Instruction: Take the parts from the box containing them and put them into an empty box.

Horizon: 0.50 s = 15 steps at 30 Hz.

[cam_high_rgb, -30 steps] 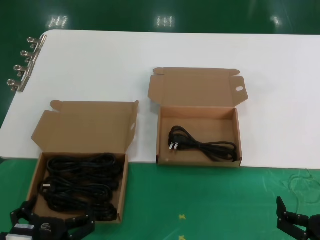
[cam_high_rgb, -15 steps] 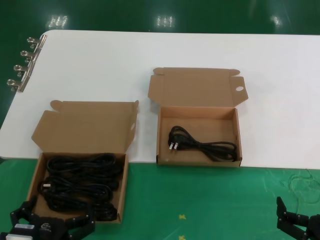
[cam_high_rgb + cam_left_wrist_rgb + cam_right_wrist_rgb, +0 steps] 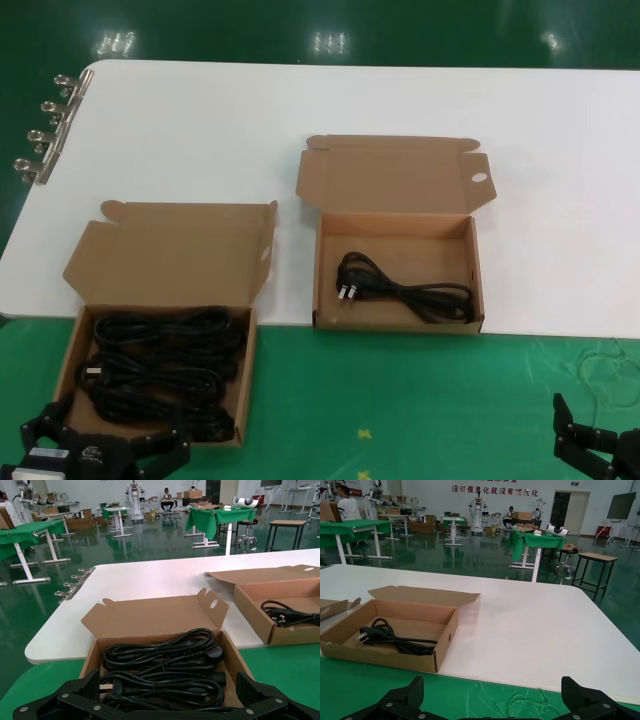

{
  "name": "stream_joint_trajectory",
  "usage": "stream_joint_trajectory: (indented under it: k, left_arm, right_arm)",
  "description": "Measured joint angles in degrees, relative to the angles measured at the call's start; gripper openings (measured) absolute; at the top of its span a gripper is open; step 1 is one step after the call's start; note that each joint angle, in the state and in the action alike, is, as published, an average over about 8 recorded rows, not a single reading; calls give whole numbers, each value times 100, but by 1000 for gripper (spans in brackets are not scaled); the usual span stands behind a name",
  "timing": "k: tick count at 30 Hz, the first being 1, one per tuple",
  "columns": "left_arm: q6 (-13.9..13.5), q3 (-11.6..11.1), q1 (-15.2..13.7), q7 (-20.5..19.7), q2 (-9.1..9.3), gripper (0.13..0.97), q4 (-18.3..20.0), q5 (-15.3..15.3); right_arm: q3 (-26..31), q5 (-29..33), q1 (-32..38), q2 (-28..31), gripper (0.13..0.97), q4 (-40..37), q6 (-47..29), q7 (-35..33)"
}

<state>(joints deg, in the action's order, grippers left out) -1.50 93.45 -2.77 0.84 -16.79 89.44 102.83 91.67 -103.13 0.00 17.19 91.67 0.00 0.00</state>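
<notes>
While both arms sit low at the near edge of the scene, nothing is being held. The left end effector (image 3: 100, 455) hangs just at the near end of the full box (image 3: 68, 372), fingers spread wide and released; in the left wrist view its black fingers (image 3: 65, 700) frame the box from either side without touching the cords. The right end effector (image 3: 598, 450) is off at the near right over the green mat (image 3: 400, 400), also spread open and grasping nothing.

The full box sits on the left, straddling the near edge of the white desk (image 3: 300, 100) and the green mat, lid flipped back toward the far side. Inside is a pile of coiled black cords (image 3: 160, 375), pretty much filling it.

The other box (image 3: 478, 270), the one with the round hole (image 3: 479, 178) in its lid tab, is farther right on the desk, well apart from the first. It's got one cord (image 3: 400, 288) in it, plug (image 3: 347, 287) toward the left with silver prongs showing.

A row of binder clips (image 3: 45, 130) hangs on the desk's far left edge.
</notes>
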Motion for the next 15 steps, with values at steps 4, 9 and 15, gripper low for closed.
stream_joint_trajectory:
  k: [4, 9, 15]
  left_arm:
    - [0, 0, 0, 0, 0, 966, 0, 0]
    - [0, 0, 0, 0, 0, 966, 0, 0]
    - [0, 0, 0, 0, 0, 966, 0, 0]
  right_arm:
    - [0, 0, 0, 0, 966, 0, 0, 0]
    - [0, 0, 0, 0, 966, 0, 0, 0]
    - [0, 0, 0, 0, 966, 0, 0, 0]
